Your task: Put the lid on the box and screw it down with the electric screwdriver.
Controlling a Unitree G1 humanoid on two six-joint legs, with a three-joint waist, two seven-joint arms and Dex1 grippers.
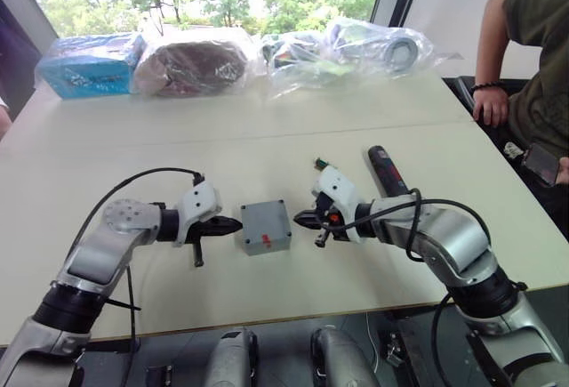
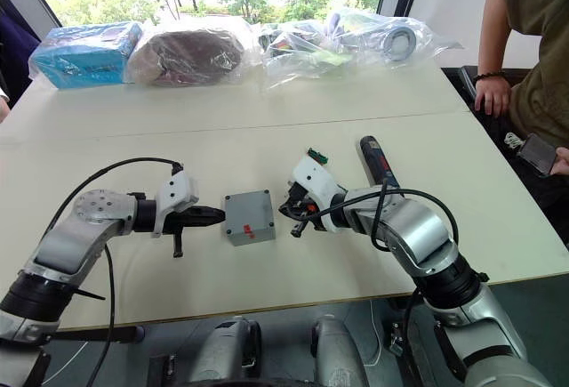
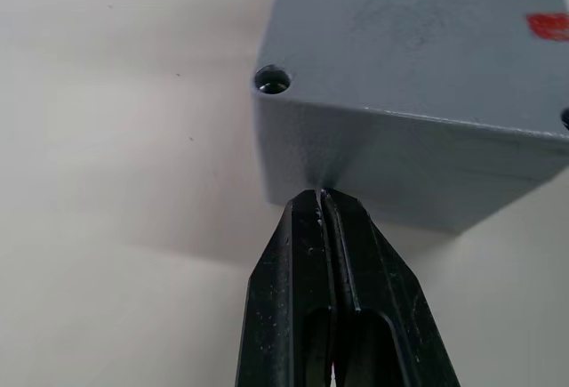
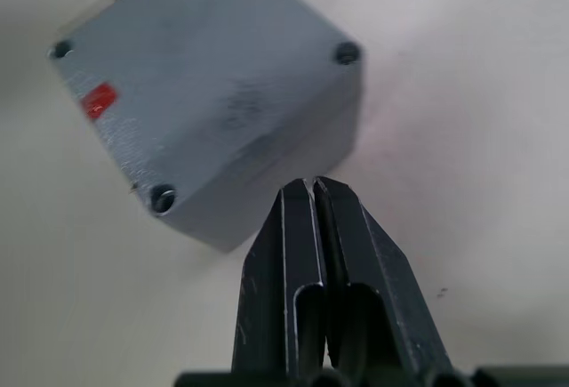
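The grey box (image 1: 266,226) stands mid-table with the lid (image 4: 213,93) seated flush on top. The lid's flat face shows corner screw holes and a small red mark (image 4: 99,100). My left gripper (image 1: 233,224) is shut, its tips touching the box's left side wall just below a corner hole (image 3: 272,79). My right gripper (image 1: 298,219) is also shut and empty, its tips a short gap from the box's right side. The electric screwdriver (image 1: 387,169), black with a reddish band, lies flat on the table behind my right gripper.
A small green-and-red block (image 2: 314,154) lies beside my right wrist. Plastic-wrapped bags (image 1: 191,62) and a blue package (image 1: 89,67) line the far table edge. A person (image 1: 533,67) sits at the right with a hand near the table corner.
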